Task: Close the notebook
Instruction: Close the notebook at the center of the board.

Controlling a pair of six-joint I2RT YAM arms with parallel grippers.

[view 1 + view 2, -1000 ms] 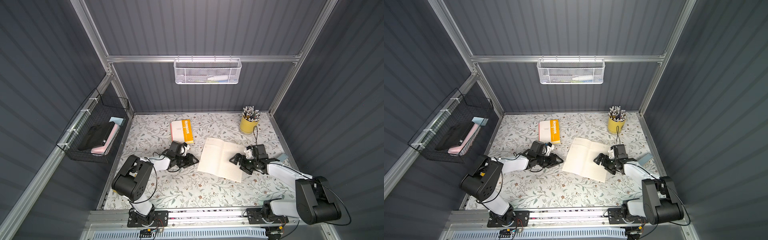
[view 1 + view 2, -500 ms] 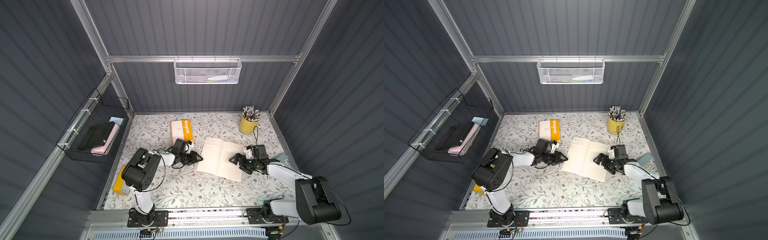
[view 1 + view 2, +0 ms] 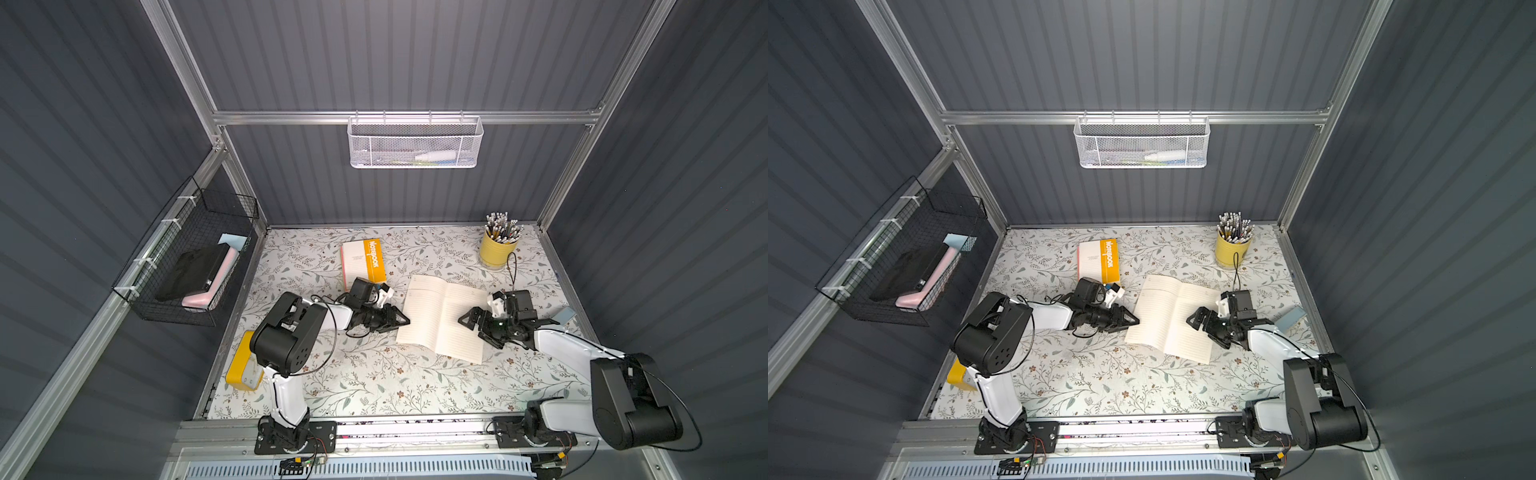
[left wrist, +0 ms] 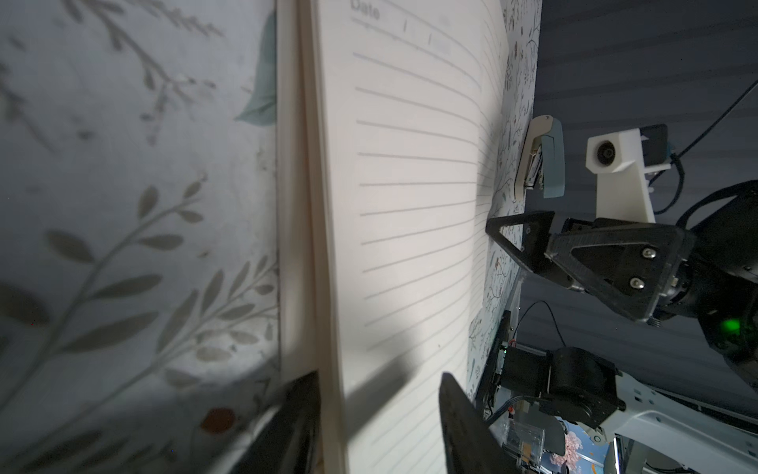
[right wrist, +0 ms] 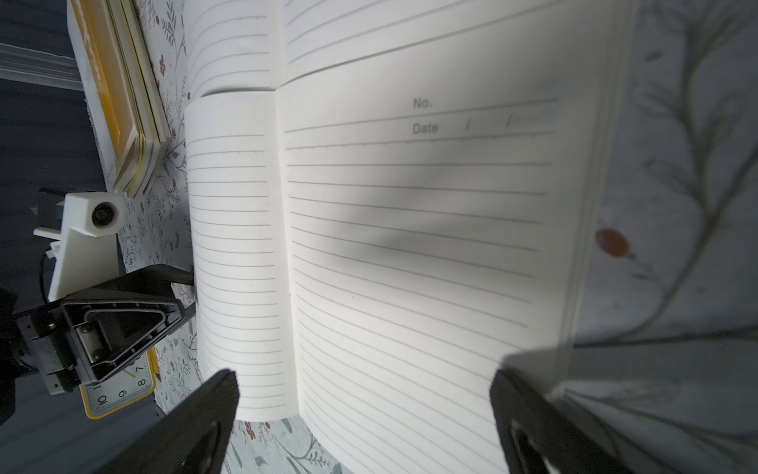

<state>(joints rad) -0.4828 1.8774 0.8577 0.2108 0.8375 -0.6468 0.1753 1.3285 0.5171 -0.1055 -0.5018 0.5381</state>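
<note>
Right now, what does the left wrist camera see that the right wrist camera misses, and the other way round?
Only the left wrist view: a blue stapler and the right hand reaching in. Only the right wrist view: a stack of orange notebooks, a yellow clock and the left hand. Both: the open notebook, its lined pages showing, lying on the floral table.
</note>
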